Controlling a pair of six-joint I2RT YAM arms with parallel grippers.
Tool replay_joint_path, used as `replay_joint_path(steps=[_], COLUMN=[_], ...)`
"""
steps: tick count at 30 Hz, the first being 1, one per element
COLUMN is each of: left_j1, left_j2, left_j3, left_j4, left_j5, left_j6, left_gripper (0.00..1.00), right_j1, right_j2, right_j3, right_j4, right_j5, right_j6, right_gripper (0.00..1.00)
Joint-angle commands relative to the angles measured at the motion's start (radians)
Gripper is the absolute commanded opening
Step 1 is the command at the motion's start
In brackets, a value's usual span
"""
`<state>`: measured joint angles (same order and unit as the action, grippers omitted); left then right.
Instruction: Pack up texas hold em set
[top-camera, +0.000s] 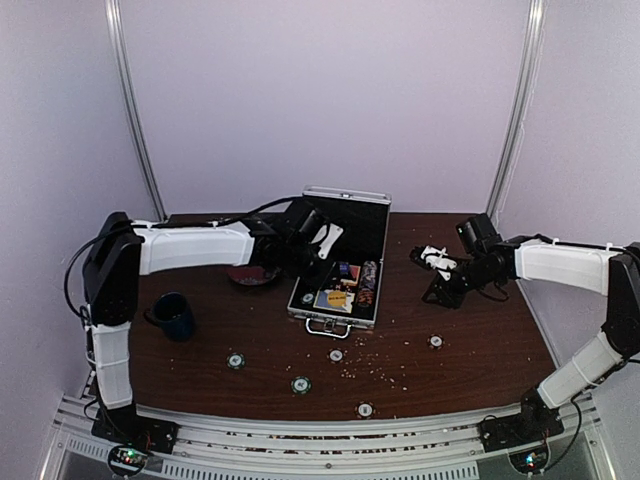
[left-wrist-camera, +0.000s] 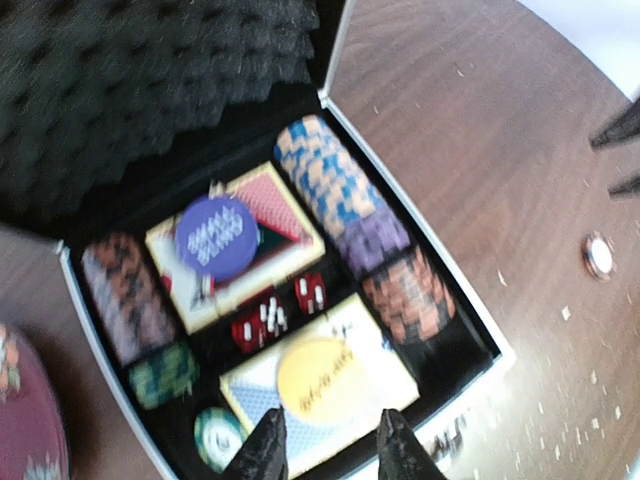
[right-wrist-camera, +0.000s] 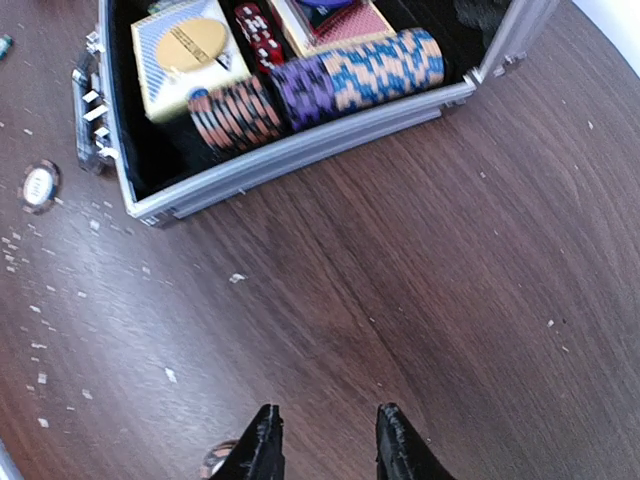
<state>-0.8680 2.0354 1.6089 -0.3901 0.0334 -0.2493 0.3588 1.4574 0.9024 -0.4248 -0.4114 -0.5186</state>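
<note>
1. The silver aluminium case (right-wrist-camera: 300, 150) of the hold 'em set lies open at the middle of the desk (top-camera: 480, 340). Its foam-lined lid (left-wrist-camera: 130, 90) stands up at the far side, and its metal handle (top-camera: 325, 328) faces the arms.
2. Along the case's right-hand wall lies a row of poker chips (left-wrist-camera: 345, 205) on edge: blue-and-tan, then purple, then orange-and-black nearest the handle.
3. Along the opposite wall lies a shorter row of brown chips (left-wrist-camera: 125, 295), then a few green chips (left-wrist-camera: 165, 372). A single green-and-white chip (left-wrist-camera: 215, 435) sits in the front corner.
4. Between the rows, the pink card box (left-wrist-camera: 285, 210) sits at the lid end with the blue disc (left-wrist-camera: 217, 237) lying on it. Red dice (left-wrist-camera: 262, 322) lie in the middle. A second card box (left-wrist-camera: 250, 405) with a yellow disc (left-wrist-camera: 318, 375) on it sits at the handle end.
5. Loose chips (top-camera: 301, 384) lie scattered on the desk in front of the case, among pale specks (top-camera: 375, 372).
6. A dark blue mug (top-camera: 175, 315) stands well left of the case, and a red plate (top-camera: 255, 277) lies between them, partly under the left arm. What either holds cannot be told.
7. The left gripper (left-wrist-camera: 330, 450) hangs over the handle end of the case, jaws released with nothing between them.
8. The right gripper (right-wrist-camera: 325, 445) hangs above bare desk to the right of the case, jaws likewise released and empty.
</note>
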Motion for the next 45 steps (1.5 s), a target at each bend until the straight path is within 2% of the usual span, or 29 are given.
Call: replay_joint_path(steps=[1, 5, 11, 14, 16, 17, 19, 21, 24, 26, 27, 28, 31, 39, 43, 45], left_j1=[-0.007, -0.010, -0.045, -0.046, -0.047, -0.046, -0.047, -0.046, -0.047, -0.047, -0.047, -0.047, -0.046, -0.046, -0.046, -0.046], left_j2=[-0.132, -0.239, -0.356, -0.407, -0.423, -0.424, -0.416, -0.396, -0.366, -0.348, -0.341, -0.332, -0.314, -0.309, -0.363, -0.396], left_j3=[-0.149, -0.286, -0.409, -0.463, -0.484, -0.487, -0.486, -0.486, -0.486, -0.486, -0.481, -0.476, -0.449, -0.406, -0.452, -0.475], left_j4=[0.079, 0.084, 0.074, 0.074, 0.069, 0.061, 0.042, 0.028, 0.016, 0.016, 0.015, 0.015, 0.006, -0.020, -0.021, -0.036], left_j5=[-0.023, -0.007, 0.028, -0.005, -0.038, -0.051, -0.067, -0.073, -0.077, -0.080, -0.081, -0.080, -0.081, -0.106, -0.125, -0.127], left_j6=[-0.034, -0.053, -0.064, -0.087, -0.095, -0.096, -0.099, -0.100, -0.103, -0.106, -0.109, -0.110, -0.099, -0.066, -0.069, -0.068], left_gripper=[0.32, 0.32, 0.34, 0.35, 0.35, 0.35, 0.35, 0.35, 0.35, 0.35, 0.35, 0.35, 0.35, 0.35, 0.38, 0.43], right_j1=[0.007, 0.024, 0.038, 0.044, 0.046, 0.047, 0.052, 0.055, 0.057, 0.057, 0.057, 0.057, 0.057, 0.055, 0.046, 0.015], right_j2=[-0.053, -0.027, 0.026, 0.050, 0.066, 0.068, 0.061, 0.041, 0.057, 0.087, 0.103, 0.110, 0.110, 0.025, -0.047, -0.094], right_j3=[0.130, 0.293, 0.385, 0.486, 0.567, 0.590, 0.573, 0.500, 0.441, 0.435, 0.444, 0.454, 0.488, 0.460, 0.439, 0.384], right_j4=[-0.032, -0.121, -0.160, -0.153, -0.086, -0.007, 0.309, 0.700, 1.168, 1.444, 1.524, 1.569, 1.590, 1.384, 1.190, 1.006], right_j5=[-0.174, -0.368, -0.360, -0.520, -0.669, -0.734, -0.830, -0.857, -0.875, -0.889, -0.893, -0.895, -0.898, -0.873, -0.936, -0.954], right_j6=[0.100, 0.157, 0.157, 0.280, 0.446, 0.553, 0.869, 1.218, 1.678, 1.942, 2.051, 2.102, 2.136, 1.941, 1.713, 1.462], right_gripper=[0.33, 0.38, 0.38, 0.39, 0.43, 0.46, 0.50, 0.57, 0.71, 0.82, 0.97, 1.00, 1.00, 1.00, 1.00, 1.00])
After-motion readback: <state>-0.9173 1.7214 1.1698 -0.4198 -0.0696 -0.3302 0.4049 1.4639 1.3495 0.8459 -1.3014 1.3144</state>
